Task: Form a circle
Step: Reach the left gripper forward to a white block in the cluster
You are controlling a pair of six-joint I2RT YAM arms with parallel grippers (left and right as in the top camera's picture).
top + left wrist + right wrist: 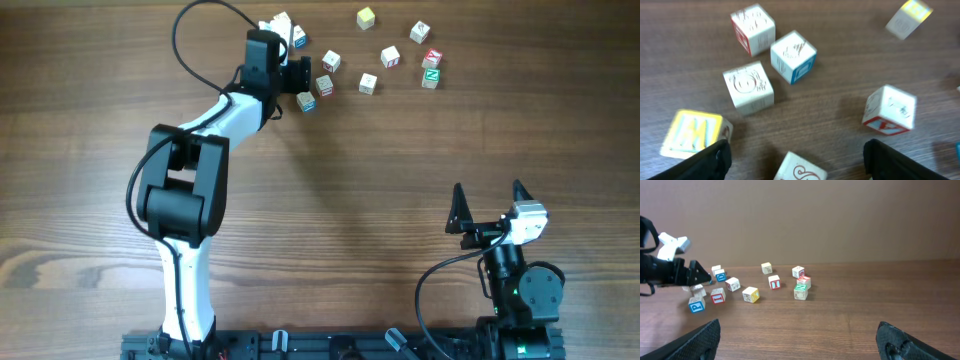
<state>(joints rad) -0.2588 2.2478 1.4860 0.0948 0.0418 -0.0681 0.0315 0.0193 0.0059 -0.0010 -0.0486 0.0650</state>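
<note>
Those cubes (331, 61) look light, hard and skiddy on the desk (330, 200), so pinch two flat opposite faces; your left hand (297, 78) and right hand (488, 190) both gape wide, empty.

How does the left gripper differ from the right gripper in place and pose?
The left gripper reaches among the blocks at the far side; the right gripper rests at the near side, far from them. Nothing sits between the left jaws or between the right jaws. Both stand open.
</note>
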